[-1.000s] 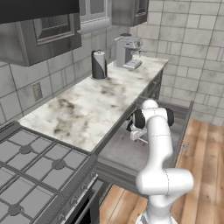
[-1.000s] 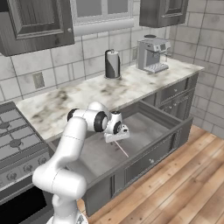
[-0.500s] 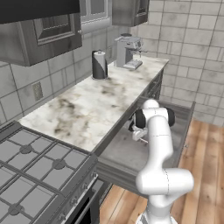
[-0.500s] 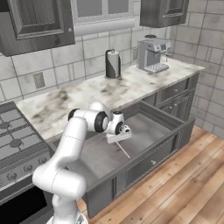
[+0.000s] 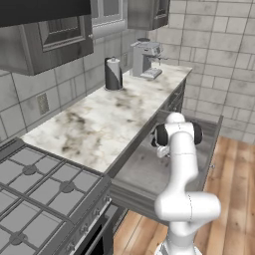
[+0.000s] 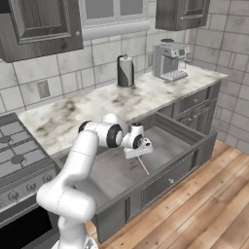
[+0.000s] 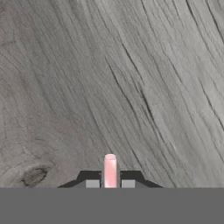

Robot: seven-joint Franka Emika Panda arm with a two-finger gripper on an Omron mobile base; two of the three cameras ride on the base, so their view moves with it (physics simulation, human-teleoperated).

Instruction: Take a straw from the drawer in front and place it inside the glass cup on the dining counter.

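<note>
Pinkish-red straw (image 6: 143,165) hung clamped in end effector (image 7: 110,184), above open drawer (image 6: 165,146) floor. Judged light, stiff, slippery, easily crushed; hold near upper end, gentle squeeze.

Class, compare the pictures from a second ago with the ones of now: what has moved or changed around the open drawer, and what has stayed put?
The arm has shifted slightly, carrying the straw along. The gripper still hangs over the open drawer, shut on the straw, which points down toward the drawer floor. Drawer and worktop items stay where they were.
</note>
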